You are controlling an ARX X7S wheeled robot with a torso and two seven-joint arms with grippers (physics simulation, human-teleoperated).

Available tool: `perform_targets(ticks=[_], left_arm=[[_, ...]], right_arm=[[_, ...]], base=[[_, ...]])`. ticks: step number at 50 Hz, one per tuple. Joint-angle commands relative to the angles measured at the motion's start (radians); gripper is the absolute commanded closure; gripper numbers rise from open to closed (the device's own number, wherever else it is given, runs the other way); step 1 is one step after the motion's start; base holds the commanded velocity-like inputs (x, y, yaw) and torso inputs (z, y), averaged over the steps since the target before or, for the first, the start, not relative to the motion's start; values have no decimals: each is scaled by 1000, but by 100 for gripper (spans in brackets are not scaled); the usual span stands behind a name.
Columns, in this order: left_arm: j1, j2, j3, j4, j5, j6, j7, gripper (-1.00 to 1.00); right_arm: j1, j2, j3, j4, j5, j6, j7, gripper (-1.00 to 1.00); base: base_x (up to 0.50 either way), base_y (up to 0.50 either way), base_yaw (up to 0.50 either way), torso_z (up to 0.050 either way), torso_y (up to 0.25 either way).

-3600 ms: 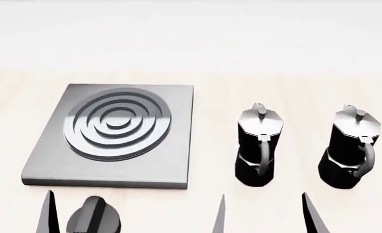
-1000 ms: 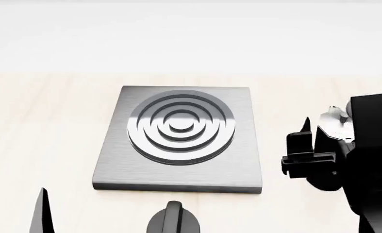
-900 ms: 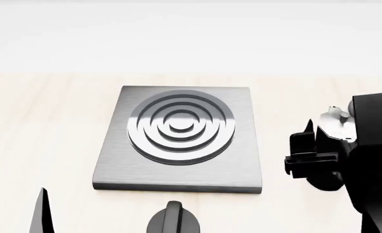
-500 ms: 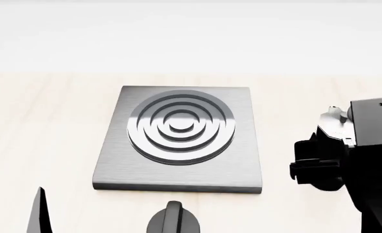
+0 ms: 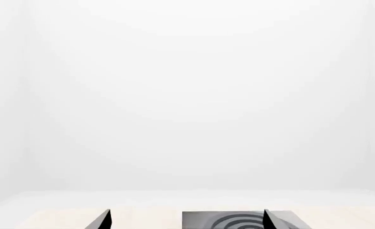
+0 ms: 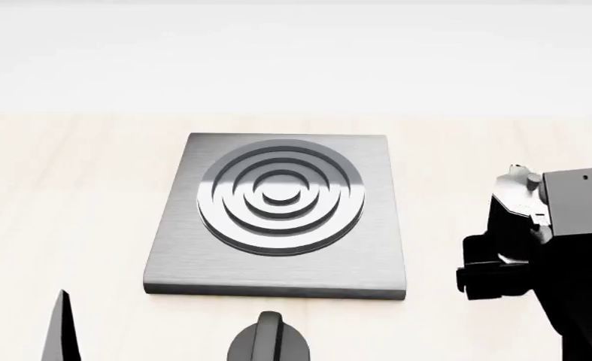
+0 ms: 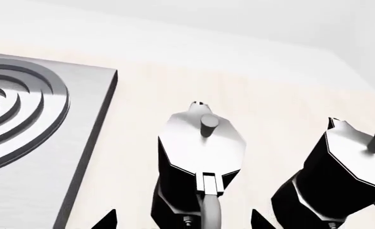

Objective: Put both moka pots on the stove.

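The right claw [image 7: 184, 220] is spread apart, its 2 dark fingertips showing on either side of the handle of the nearer moka pot [image 7: 202, 143], which stands upright on the table [image 6: 95, 188] just ahead of it. The second moka pot [image 7: 339, 176] stands beside the first, on the far side from the stove [image 6: 275, 214]. The stove lies flat, bare, apart from both pots. The left claw [image 5: 187, 220] is also spread, low before the stove, well to the left of a black knob [image 6: 268, 342]
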Motion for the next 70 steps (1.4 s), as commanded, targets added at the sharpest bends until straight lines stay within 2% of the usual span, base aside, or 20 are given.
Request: perform_targets(ticks=[1,19,45,46,62,70], left_arm=[[-2,-3,6,-6,1,4,-4,-100],[-7,-7,17,-8,0,4,-10,-100],[-9,-17,24,-9,-5,8,-19,-100],[-9,-17,25,-8,-5,6,-20,-100],[-12,-21,33,-8,-5,6,-26,-100],[-14,-23,36,-9,-6,5,-28,-100]], right_arm=[[34,-12,-37,128,-25,-63,-30,-100],[96,-43,-77,332,-65,-164,-58,-100],[95,-42,-72,359,-63,-184,-55,-100],[92,-43,-74,359,-65,-186,-55,100],[88,-48,-83,375,-67,-211,-64,100],[70,-43,-71,285,-49,-207,-62,100]], base=[[0,0,0,0,0],[0,0,0,0,0],[0,0,0,0,0],[0,0,0,0,0],[1,0,0,0,0],[1,0,0,0,0]])
